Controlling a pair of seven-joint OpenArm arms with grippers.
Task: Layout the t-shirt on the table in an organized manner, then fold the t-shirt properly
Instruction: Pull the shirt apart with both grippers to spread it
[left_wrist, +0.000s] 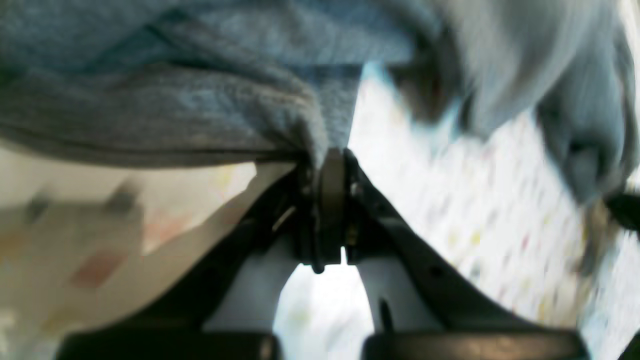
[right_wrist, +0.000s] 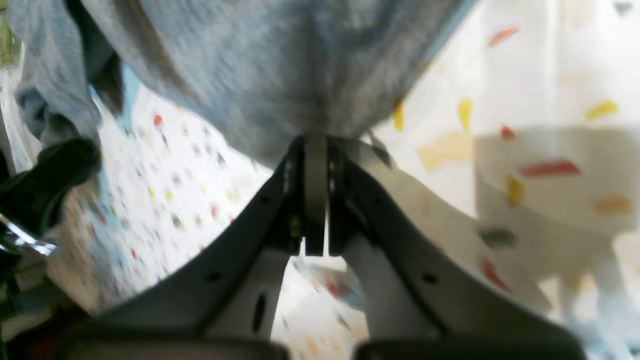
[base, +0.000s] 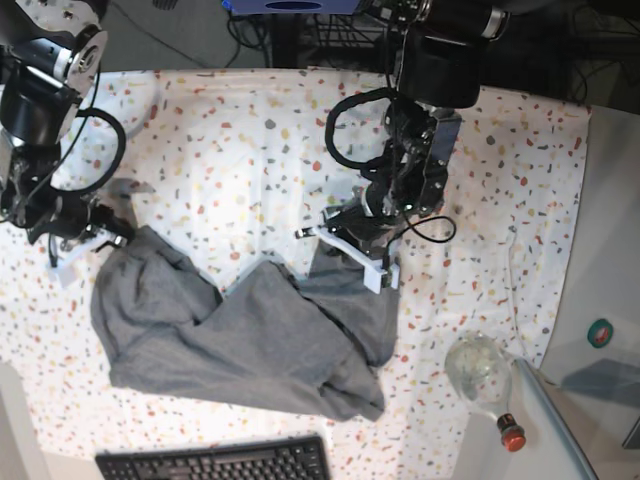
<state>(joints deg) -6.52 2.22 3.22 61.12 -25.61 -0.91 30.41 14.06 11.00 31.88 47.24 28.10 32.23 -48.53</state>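
Both claws are clenched on cloth: the left gripper (left_wrist: 332, 165), right of centre in the base view, pinches an edge of the t-shirt (base: 240, 345), and the right gripper (right_wrist: 316, 142), at the left edge of that view, nips another edge, its pads pressed shut with grey fabric only at their tips. From where I stand, the two pinches sit well apart on the upper edge of the garment, which I'd judge is so the arms can pull it taut and spread it; it sags in a crumpled V between them, lower half heaped on the table (base: 250, 140) in the lower middle of the frame. At lower right a clear bottle (base: 482, 375) with a red cap lies on its side; what it holds I cannot tell. A black keyboard (base: 215, 463) sits along the bottom edge.
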